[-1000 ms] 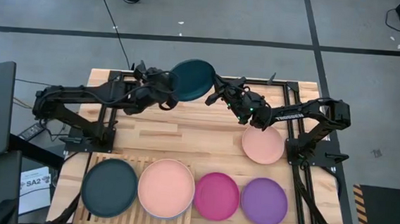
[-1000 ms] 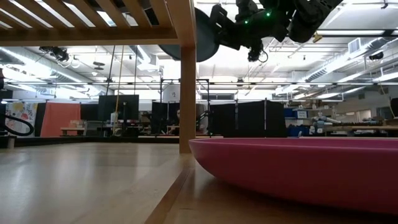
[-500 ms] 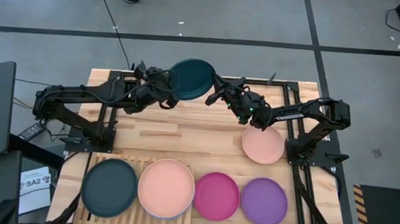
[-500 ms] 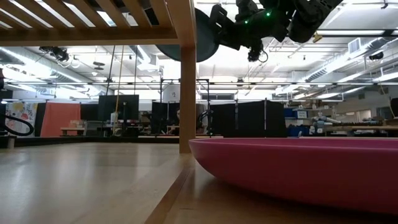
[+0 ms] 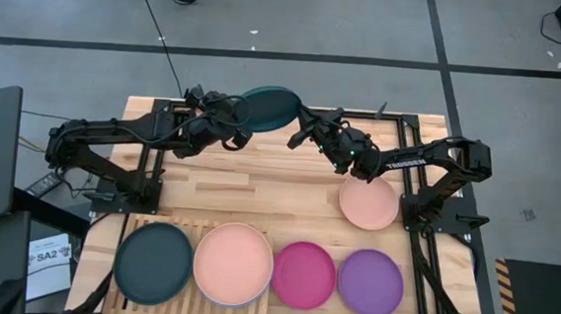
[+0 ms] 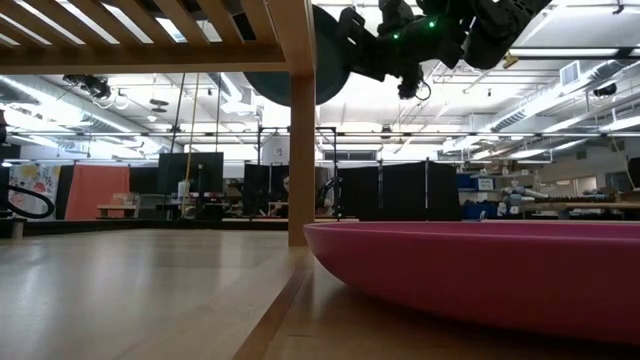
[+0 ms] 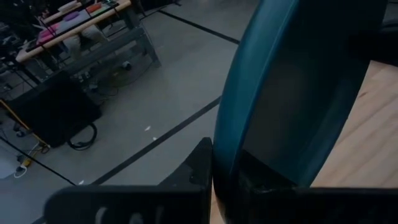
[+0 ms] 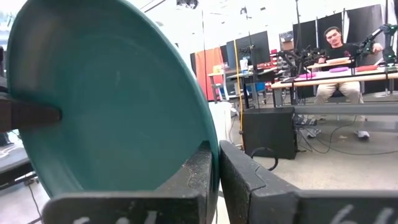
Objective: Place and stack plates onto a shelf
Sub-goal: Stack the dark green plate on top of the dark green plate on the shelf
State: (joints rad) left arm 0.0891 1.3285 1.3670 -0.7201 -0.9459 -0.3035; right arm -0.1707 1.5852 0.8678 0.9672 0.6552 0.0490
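Teal plate (image 5: 270,109) looks stiff, light, slick; both left gripper (image 5: 235,124) and right gripper (image 5: 303,131) clamp its rim, so keep your hold there.

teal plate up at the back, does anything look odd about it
Yes. The teal plate is in the air, tilted on edge above the table's far edge, with both the left end effector and right end effector pinching opposite rims. The other plates lie flat.

Overhead, table-level, two wrist cameras; all share teal plate (image 5: 269,108).
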